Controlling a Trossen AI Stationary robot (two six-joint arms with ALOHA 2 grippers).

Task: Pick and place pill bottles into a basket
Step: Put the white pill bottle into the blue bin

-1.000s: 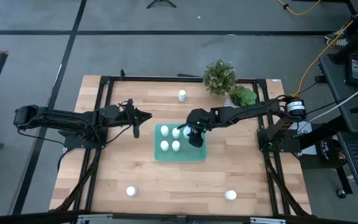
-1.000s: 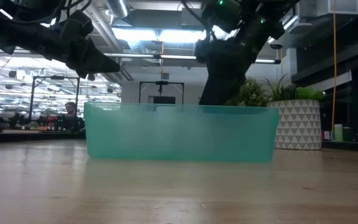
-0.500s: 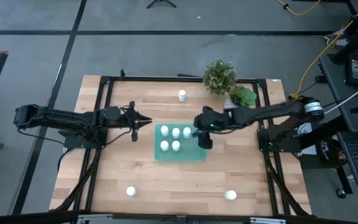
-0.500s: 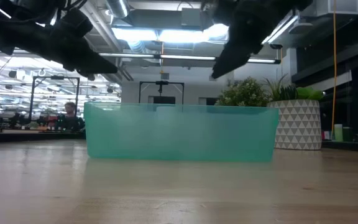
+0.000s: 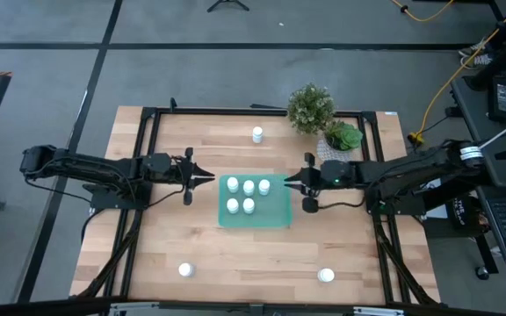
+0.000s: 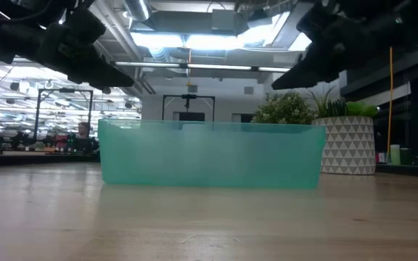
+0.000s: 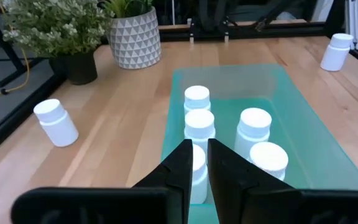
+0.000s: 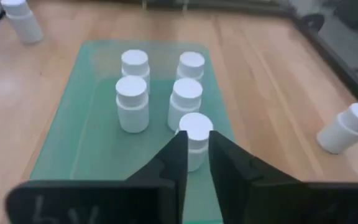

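The teal basket sits mid-table with several white pill bottles standing upright in it, three in the far row and two in the near row. My left gripper hovers just left of the basket and my right gripper just right of it. Both point at the basket from above its rim. In the wrist views, each gripper has its fingers close together with nothing between them. Three more bottles stand on the table: one far, one near left, one near right.
Two potted plants stand at the far right of the table, one of them in a white patterned pot. Black frame rails run along the table's left and right sides. Bare wood lies between the basket and the near edge.
My right gripper has risen out of the basket and drawn back toward the table's right edge, tipping from pointing down to a shallow downward slant. A bottle it stood over now stands free at the right end of the basket's far row.
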